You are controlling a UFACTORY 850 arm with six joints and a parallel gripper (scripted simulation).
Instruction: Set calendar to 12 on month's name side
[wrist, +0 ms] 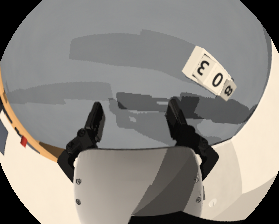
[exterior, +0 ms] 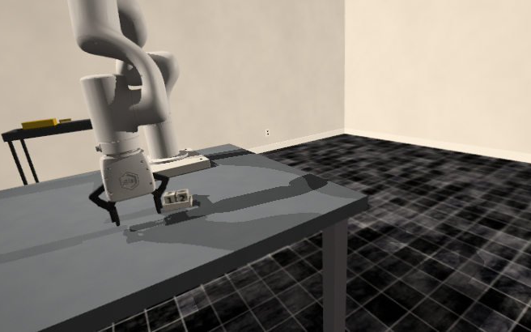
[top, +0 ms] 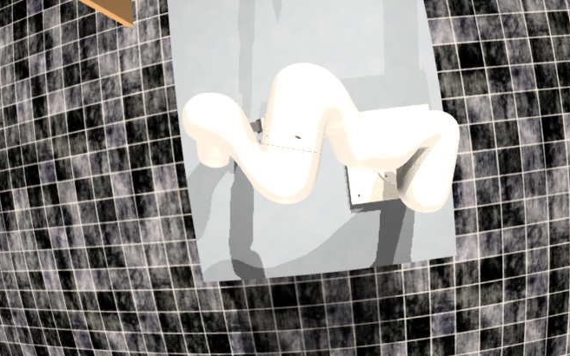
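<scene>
The calendar tray (exterior: 179,204) lies on the grey table, just right of the gripper in the exterior view. A cube reading 1 (exterior: 170,200) and a cube reading 2 (exterior: 181,197) stand side by side in it, digits upright on the side facing that camera. The month's name is not legible. In the wrist view, upper right, the upward faces show a 3 (wrist: 203,68) and a 0 (wrist: 217,80), with an 8 (wrist: 229,90) on an end face. My gripper (exterior: 138,218) (wrist: 134,108) is open and empty, beside the tray and apart from it. The top view hides most of the calendar.
The arm's white base plate (top: 369,187) (exterior: 184,163) stands on the table (top: 305,239) (exterior: 74,263) behind the calendar. The arm covers much of the table in the top view. A dark side table (exterior: 75,125) with a yellow box (exterior: 39,123) stands farther back.
</scene>
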